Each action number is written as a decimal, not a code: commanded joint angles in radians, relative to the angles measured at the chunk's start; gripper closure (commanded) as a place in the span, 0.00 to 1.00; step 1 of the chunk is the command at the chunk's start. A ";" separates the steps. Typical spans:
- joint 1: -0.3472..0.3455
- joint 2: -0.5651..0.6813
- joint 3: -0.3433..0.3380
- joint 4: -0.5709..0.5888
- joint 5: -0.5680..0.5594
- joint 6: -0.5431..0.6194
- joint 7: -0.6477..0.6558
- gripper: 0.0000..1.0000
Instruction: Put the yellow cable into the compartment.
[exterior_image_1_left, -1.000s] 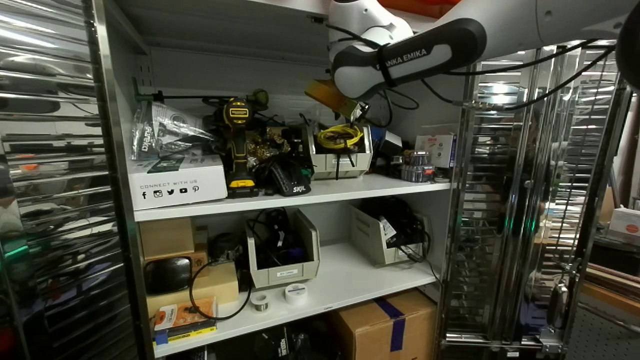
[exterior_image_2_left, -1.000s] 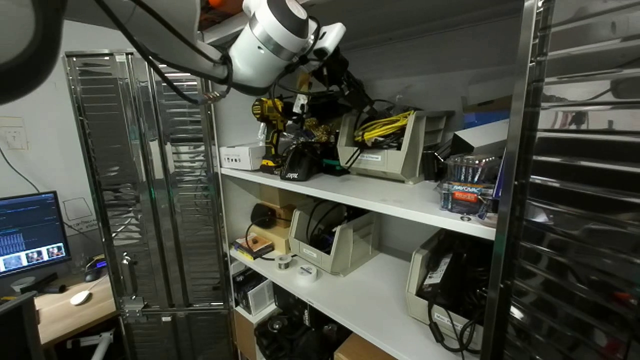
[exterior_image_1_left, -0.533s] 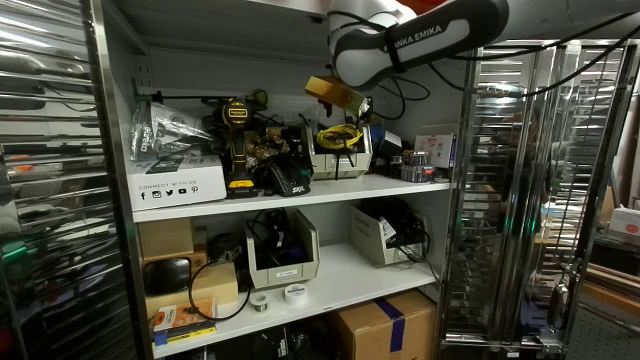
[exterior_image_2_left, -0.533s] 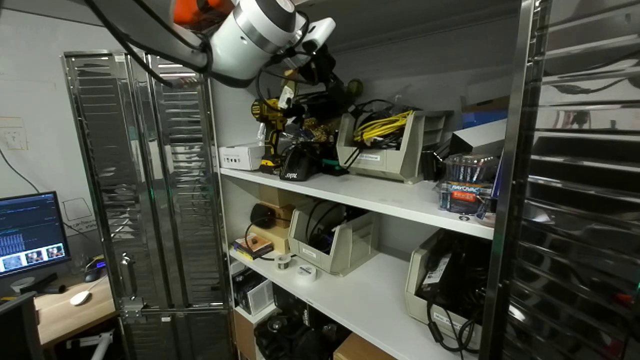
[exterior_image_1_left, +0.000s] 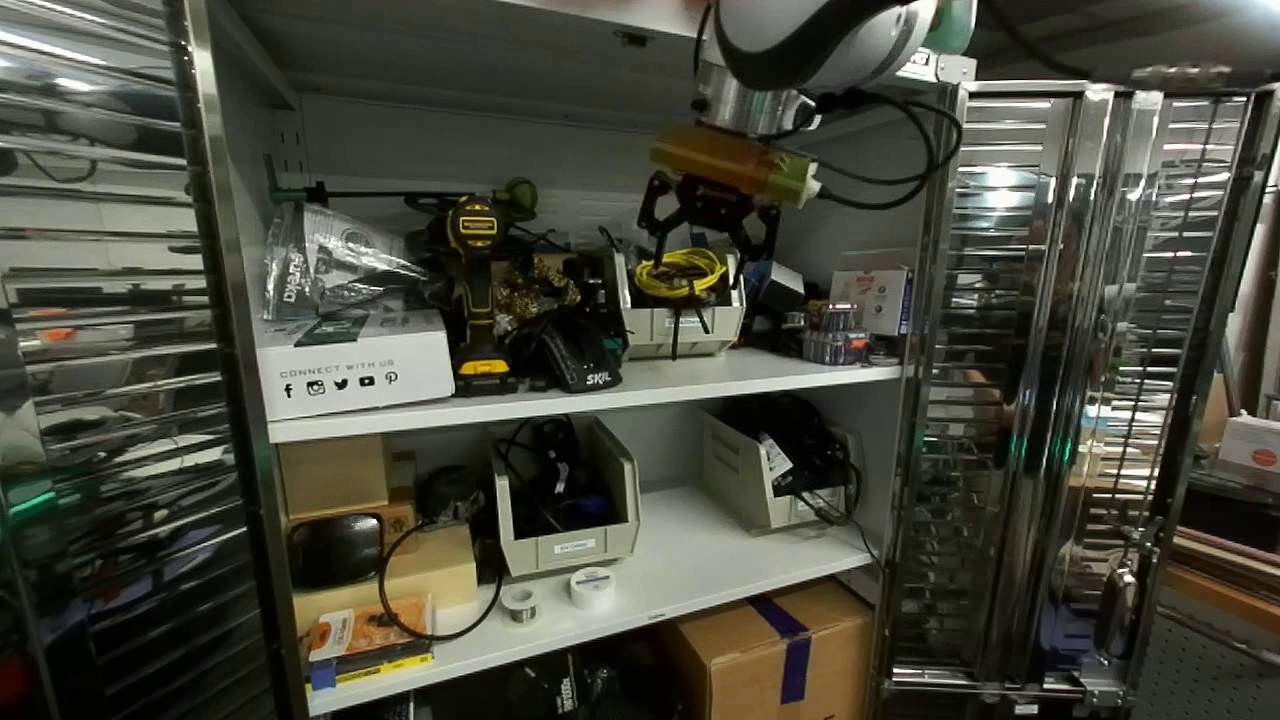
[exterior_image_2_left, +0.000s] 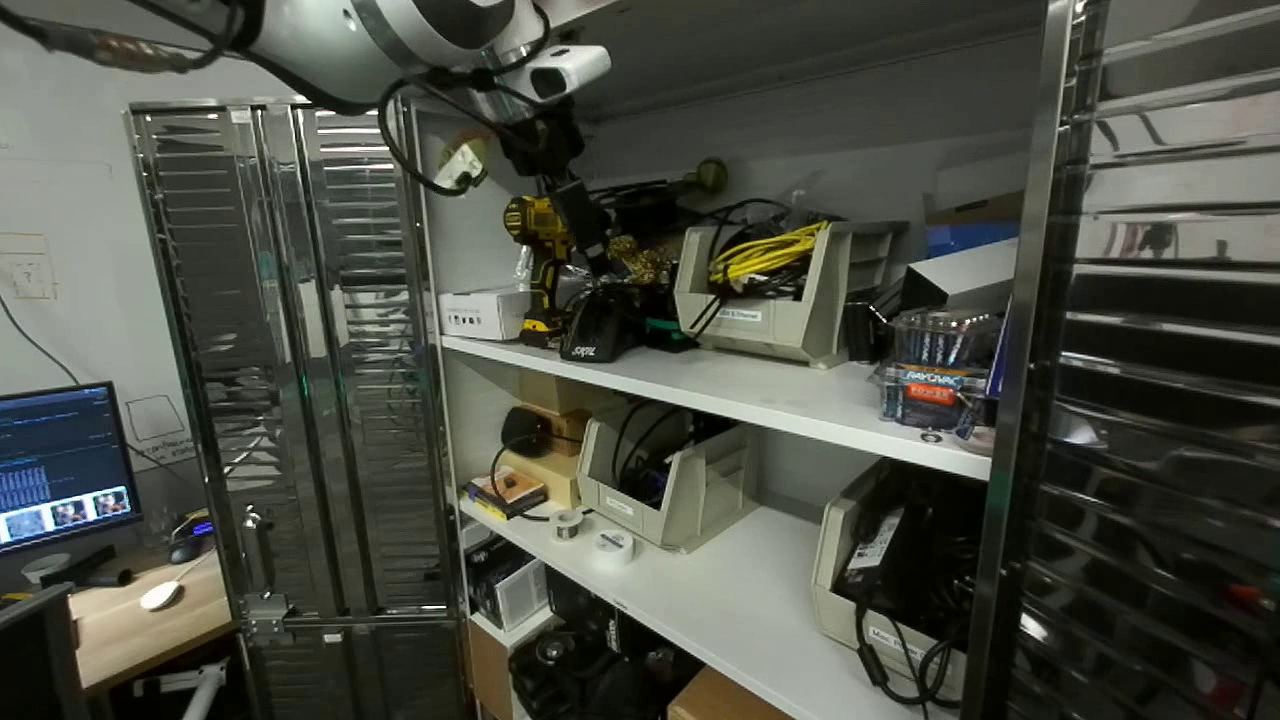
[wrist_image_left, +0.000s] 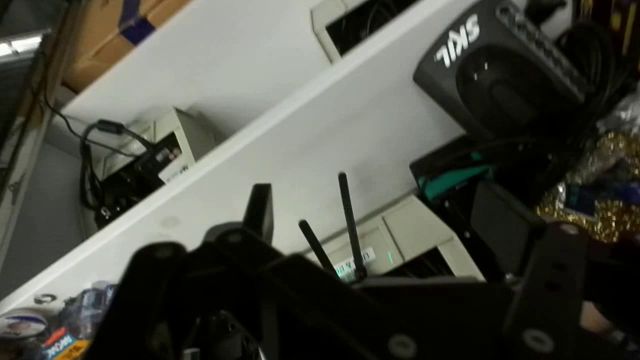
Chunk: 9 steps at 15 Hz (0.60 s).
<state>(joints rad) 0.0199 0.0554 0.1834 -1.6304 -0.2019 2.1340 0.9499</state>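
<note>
The robot's arm (exterior_image_1_left: 850, 50) comes in from the top of both exterior views, and it is bent so that the claw (exterior_image_1_left: 697, 275) points downward, slightly tilted. The claw is wide: its two black fingers (wrist_image_left: 505, 225) stand well apart from each other, also in the wrist view. Above them sits a block (exterior_image_1_left: 735, 163), orange and yellow, which looks half see-through.

In an exterior view the yellow cable (exterior_image_2_left: 765, 252) is well apart from the claw. This cable is thin and smooth, a loose round coil, and it lies on top of dark things (exterior_image_2_left: 780, 286) in a grey bin (exterior_image_2_left: 775, 327) with flat walls. Two thin black pieces (exterior_image_1_left: 675, 338) cross the bin's front; I cannot tell if they belong to the cable. The bin stands in the compartment (exterior_image_1_left: 430, 150), on the white, flat shelf board (exterior_image_1_left: 720, 375).

In this compartment are also a drill (exterior_image_1_left: 478, 300) of yellow and black, a tangle (exterior_image_1_left: 540, 290) of glittering gold, a wrinkled clear bag (exterior_image_1_left: 335, 255) upon a white box (exterior_image_1_left: 425, 350), and a dark curved charger (exterior_image_1_left: 575, 350) with the word SKIL.
</note>
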 joint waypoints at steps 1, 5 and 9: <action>-0.003 -0.207 -0.072 -0.221 0.250 -0.084 -0.270 0.00; -0.021 -0.349 -0.175 -0.315 0.396 -0.375 -0.545 0.00; -0.049 -0.376 -0.247 -0.234 0.342 -0.758 -0.713 0.00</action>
<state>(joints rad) -0.0044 -0.2955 -0.0384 -1.9081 0.1629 1.5710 0.3423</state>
